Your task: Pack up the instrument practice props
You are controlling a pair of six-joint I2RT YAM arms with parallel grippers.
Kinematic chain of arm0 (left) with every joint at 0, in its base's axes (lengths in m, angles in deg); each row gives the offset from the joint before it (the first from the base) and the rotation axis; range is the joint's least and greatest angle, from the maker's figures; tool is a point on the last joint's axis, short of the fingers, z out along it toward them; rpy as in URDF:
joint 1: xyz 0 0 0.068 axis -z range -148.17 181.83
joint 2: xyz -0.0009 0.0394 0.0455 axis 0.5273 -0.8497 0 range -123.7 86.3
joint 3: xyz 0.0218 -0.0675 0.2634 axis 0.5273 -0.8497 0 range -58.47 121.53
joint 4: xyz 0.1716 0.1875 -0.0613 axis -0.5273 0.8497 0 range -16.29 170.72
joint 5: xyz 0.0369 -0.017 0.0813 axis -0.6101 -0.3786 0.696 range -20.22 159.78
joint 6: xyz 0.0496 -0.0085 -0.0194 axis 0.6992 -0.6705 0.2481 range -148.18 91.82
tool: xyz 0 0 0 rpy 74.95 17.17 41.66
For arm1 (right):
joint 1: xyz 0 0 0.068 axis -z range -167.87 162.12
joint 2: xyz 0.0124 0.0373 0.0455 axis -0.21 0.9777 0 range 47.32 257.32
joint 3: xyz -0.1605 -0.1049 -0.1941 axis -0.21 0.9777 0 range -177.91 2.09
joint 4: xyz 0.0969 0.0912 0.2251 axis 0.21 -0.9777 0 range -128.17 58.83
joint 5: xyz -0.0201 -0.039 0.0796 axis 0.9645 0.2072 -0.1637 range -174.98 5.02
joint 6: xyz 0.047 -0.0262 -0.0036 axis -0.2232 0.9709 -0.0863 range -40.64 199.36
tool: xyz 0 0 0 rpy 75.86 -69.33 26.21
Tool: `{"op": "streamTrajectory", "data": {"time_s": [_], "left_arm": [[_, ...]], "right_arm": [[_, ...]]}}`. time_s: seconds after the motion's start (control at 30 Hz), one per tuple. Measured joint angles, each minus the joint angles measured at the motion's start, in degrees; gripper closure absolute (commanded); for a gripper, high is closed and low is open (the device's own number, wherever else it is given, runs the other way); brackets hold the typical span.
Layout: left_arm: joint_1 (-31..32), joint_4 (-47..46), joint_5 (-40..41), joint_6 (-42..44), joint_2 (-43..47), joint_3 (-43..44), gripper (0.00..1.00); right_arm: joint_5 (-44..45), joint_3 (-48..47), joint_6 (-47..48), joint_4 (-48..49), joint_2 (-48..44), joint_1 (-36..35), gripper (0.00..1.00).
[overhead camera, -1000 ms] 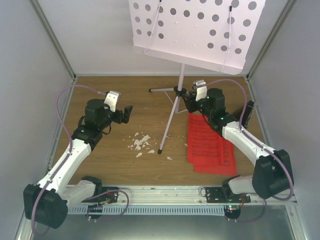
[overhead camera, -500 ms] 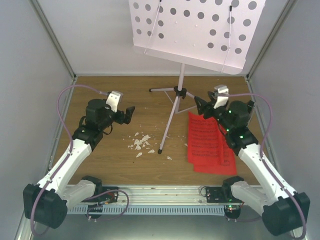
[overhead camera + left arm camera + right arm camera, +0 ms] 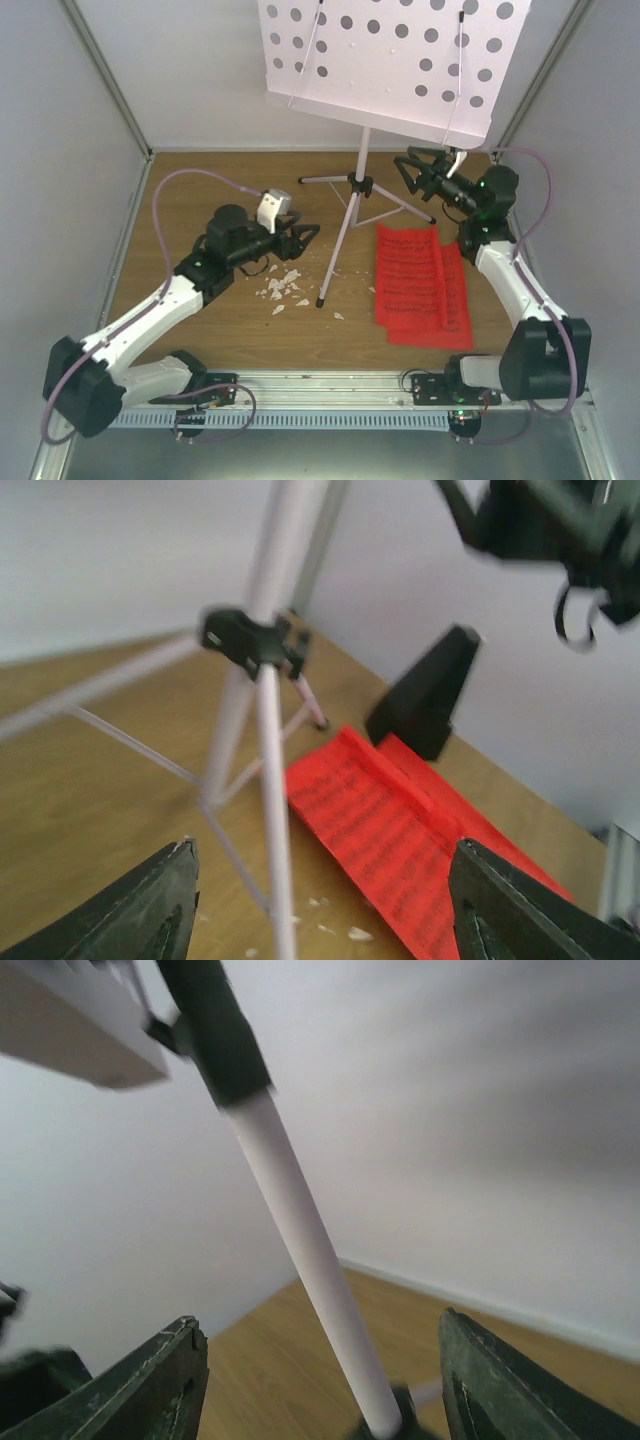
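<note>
White walls (image 3: pixel 60 150) are closing in the brown table (image 3: pixel 170 200) on three sides, with bare wood lying open along its left edge. High over the crumbs (image 3: pixel 282 287) the left gripper (image 3: pixel 306 236) is hovering, its fingers spread wide and holding nothing, just beside the music stand (image 3: pixel 345 230). That stand is rising mid-table, its dotted tray (image 3: pixel 390 70) leaning out overhead. Right of it the red sheets (image 3: pixel 420 285) are lying flat, and the metronome (image 3: pixel 425 705) is standing at their far end near the wall. Under the tray the right gripper (image 3: pixel 415 165) is hanging, fingers wide and empty, facing the pole (image 3: pixel 300 1260).
</note>
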Motion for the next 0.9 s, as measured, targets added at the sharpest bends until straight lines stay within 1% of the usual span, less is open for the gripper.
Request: {"op": "streamTrajectory", "data": {"time_s": [0.07,0.13,0.33,0.37,0.47,0.5,0.73,0.9], "left_arm": [[1.7,-0.3,-2.0,-0.5,-4.1,0.9,0.32],[1.9,-0.3,-4.0,-0.8,-8.1,2.0,0.32],[2.0,-0.9,-9.3,-1.6,-16.1,5.5,0.35],[2.0,-1.5,-10.2,-1.8,-17.3,6.2,0.36],[2.0,-2.7,-12.0,-2.4,-21.1,8.5,0.43],[1.9,-3.0,-12.3,-2.4,-22.2,9.1,0.44],[2.0,-3.5,-13.3,-2.5,-28.1,14.0,0.44],[1.9,-3.7,-13.7,-2.6,-32.1,17.4,0.44]], "right_arm": [[-3.0,-4.4,-1.5,3.2,3.4,-0.4,0.38],[-5.4,-8.5,-2.4,5.3,6.1,-0.9,0.4],[-10.1,-19.1,-2.7,7.1,13.6,-2.2,0.44],[-10.5,-20.3,-2.7,7.2,14.7,-2.5,0.45],[-12.3,-24.6,-2.8,7.1,18.7,-3.5,0.49],[-13.1,-26.1,-3.0,6.9,20.0,-3.8,0.49],[-15.1,-31.2,-3.2,5.6,24.5,-5.3,0.51],[-16.9,-33.7,-3.2,5.3,26.3,-5.6,0.6]]}}
